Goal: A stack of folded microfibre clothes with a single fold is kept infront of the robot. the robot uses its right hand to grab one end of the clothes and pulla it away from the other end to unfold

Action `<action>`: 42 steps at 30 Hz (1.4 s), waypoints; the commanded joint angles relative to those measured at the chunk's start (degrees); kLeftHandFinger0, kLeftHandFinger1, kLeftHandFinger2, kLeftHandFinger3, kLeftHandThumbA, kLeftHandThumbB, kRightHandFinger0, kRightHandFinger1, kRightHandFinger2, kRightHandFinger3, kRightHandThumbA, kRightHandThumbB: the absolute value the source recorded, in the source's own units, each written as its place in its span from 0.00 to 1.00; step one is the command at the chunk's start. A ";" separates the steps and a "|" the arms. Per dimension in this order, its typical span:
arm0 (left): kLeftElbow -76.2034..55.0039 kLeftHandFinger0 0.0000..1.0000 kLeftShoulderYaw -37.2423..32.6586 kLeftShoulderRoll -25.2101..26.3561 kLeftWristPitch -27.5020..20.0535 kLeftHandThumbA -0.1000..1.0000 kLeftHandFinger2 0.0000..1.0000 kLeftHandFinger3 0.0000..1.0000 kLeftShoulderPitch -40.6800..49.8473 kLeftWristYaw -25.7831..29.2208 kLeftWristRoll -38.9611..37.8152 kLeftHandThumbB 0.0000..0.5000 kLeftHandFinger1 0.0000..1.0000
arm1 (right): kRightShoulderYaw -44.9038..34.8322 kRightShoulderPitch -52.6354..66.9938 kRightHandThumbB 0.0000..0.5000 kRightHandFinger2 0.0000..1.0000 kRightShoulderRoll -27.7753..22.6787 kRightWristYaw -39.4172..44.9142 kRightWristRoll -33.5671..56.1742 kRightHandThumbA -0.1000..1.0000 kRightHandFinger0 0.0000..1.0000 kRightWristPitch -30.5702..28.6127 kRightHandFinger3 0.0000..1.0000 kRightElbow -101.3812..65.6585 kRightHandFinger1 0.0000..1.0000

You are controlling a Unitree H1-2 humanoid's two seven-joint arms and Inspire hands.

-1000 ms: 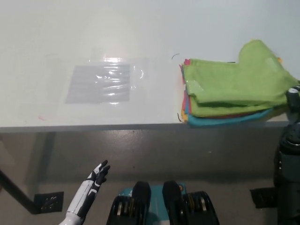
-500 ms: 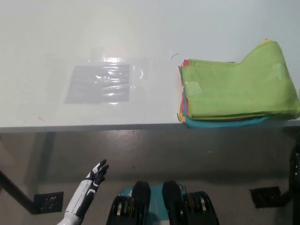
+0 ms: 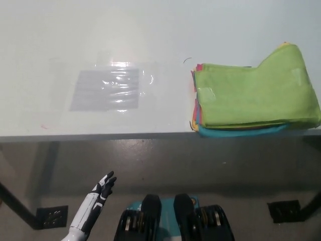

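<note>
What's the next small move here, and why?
Probably bring the right hand, now out of view, back over the table to the green top cloth on the stack and grasp an edge. Nothing holds it; the left hand rests low, below the table edge.

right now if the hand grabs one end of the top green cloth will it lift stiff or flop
Probably flop: the green cloth drapes softly over the stack, its edges sagging. It looks thin, so likely light. Its fuzzy surface may cling to the cloth below and drag it. The left hand rests low; the right is out of view.
</note>
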 commanded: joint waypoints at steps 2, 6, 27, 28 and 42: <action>-0.41 1.00 0.31 1.55 -2.12 1.00 1.00 1.00 -0.16 -0.70 -0.56 1.00 1.00 | 12.23 14.42 0.52 1.00 -4.39 13.94 11.60 1.00 1.00 -3.39 1.00 -43.47 1.00; -0.34 1.00 0.00 1.56 -1.90 1.00 1.00 1.00 0.11 -1.20 -0.70 1.00 1.00 | 22.74 26.29 0.63 1.00 -2.56 15.77 12.95 0.95 1.00 -9.14 1.00 -47.62 1.00; 0.26 1.00 -0.94 1.53 -4.16 1.00 1.00 1.00 1.04 -2.29 -1.45 1.00 1.00 | 37.01 38.51 0.59 1.00 -3.53 16.67 11.32 1.00 1.00 -20.75 1.00 -2.82 1.00; 0.17 1.00 -0.93 1.48 -4.11 1.00 1.00 1.00 1.11 -2.37 -1.58 1.00 1.00 | 36.85 38.05 0.62 1.00 -3.49 17.27 12.04 1.00 1.00 -20.02 1.00 -1.35 1.00; -0.49 1.00 -0.99 1.09 -3.33 1.00 1.00 1.00 0.14 -1.91 -0.92 1.00 1.00 | 34.03 31.55 0.63 1.00 -4.32 23.24 15.72 1.00 1.00 -16.05 1.00 13.09 1.00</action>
